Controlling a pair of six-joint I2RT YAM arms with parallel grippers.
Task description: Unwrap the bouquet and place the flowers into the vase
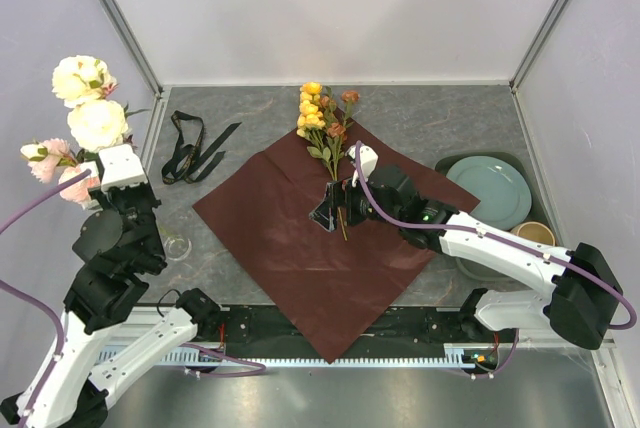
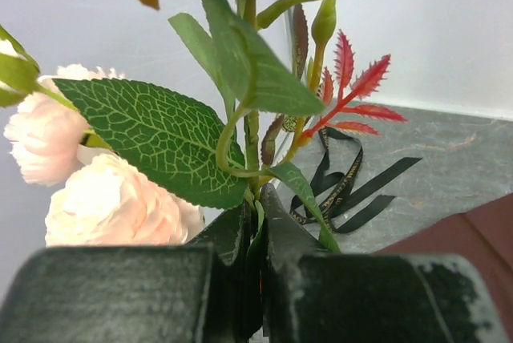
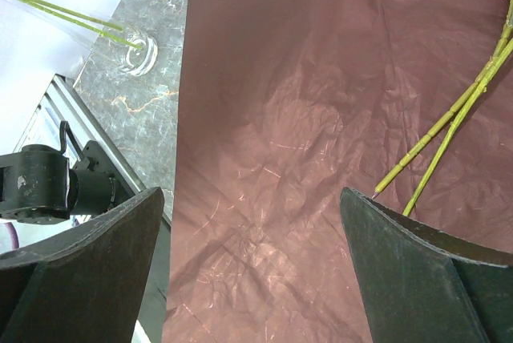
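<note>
- left gripper [image 2: 256, 279] clamped on stems of the pink and cream roses [image 1: 97, 124], held up left of the maroon paper [image 1: 300, 268]
- right gripper [image 1: 333, 206] spread wide apart, over the paper by the yellow flowers [image 1: 318, 118] lying there
- vase [image 1: 177, 245] just off the paper's left edge

Left arm [image 1: 150, 338] and right arm [image 1: 500, 248]: white link shells, black joint housings. A purple cable [image 1: 30, 206] loops along each forearm. White boxy camera block [image 1: 120, 165] at the left wrist. Right gripper [image 3: 250, 192] fingers [image 3: 88, 271] matte black, broad, faintly scuffed. Orange dot [image 1: 487, 358] by right base, possibly an LED.
</note>
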